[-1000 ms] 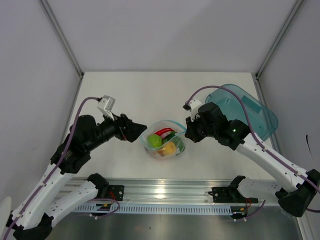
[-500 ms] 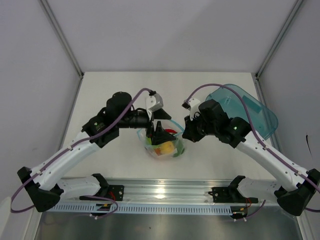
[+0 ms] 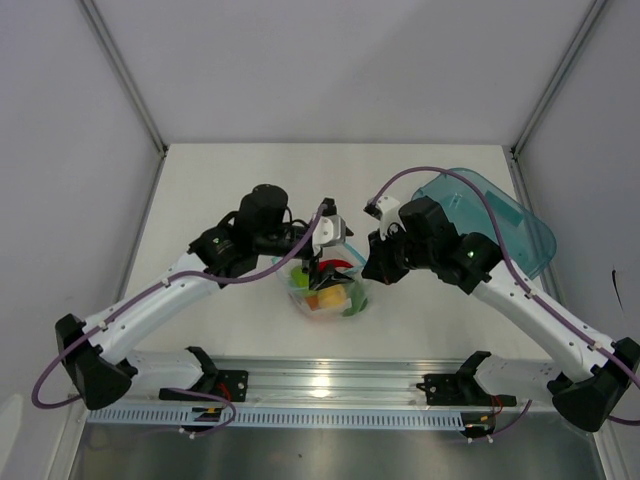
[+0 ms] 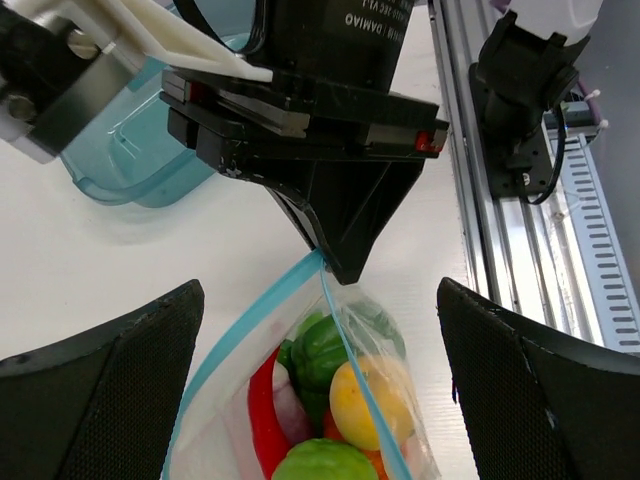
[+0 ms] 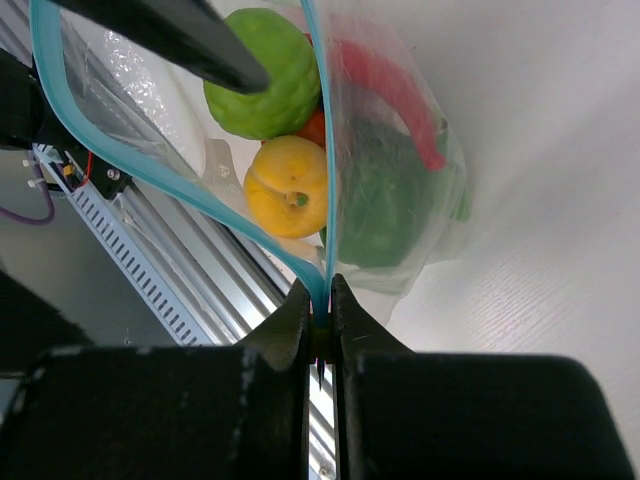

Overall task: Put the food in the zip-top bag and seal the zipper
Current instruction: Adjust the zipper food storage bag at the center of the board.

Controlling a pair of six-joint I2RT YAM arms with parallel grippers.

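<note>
Zipper (image 5: pixel 318 120) strip sits pinched in right claw (image 5: pixel 320 300); crinkly clear zip-top bag (image 5: pixel 425 235) of rounded food (image 5: pixel 285 185) beyond; left claw (image 4: pixel 318 290) gapes empty.

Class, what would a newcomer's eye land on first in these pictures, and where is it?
The clear zip-top bag of bright toy food in the near middle of the table. The right gripper is shut on one end of its blue zipper, while the left gripper hangs open over the bag's mouth.
</note>
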